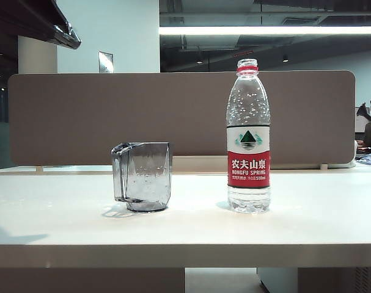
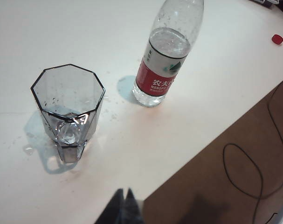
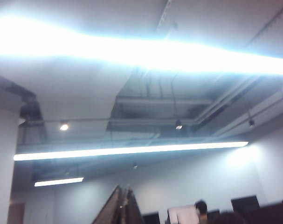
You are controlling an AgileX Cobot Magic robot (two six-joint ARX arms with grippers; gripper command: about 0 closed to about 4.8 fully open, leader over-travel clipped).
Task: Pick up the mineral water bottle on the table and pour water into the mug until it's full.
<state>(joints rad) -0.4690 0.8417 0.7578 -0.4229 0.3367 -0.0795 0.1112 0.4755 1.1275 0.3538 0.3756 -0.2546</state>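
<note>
- One mineral water bottle (image 1: 248, 137) stands upright on the table (image 1: 185, 229), right of centre in the exterior view, uncapped, red neck ring showing, water about up to the top of its label.
- One mug (image 1: 142, 176) stands upright to the bottle's left — apart from it, with a bare strip of table between them; droplets cling to its inner walls.
- Both items sit well back from the table's thick front edge; open white surface lies in front of and on either side of them.
- One partition panel (image 1: 173, 116) closes off the table's back edge behind both items.
- One small red cap (image 2: 277, 39) lies on the table beyond the bottle, near the table's edge.
- Left gripper (image 2: 124, 207): fingertips pressed together, holding nothing, hanging above the table's front edge just short of the mug.
- Right gripper (image 3: 122, 205): fingertips together, empty — pointed up at the ceiling lights, well clear of the table.
- Neither gripper touches bottle or mug.
</note>
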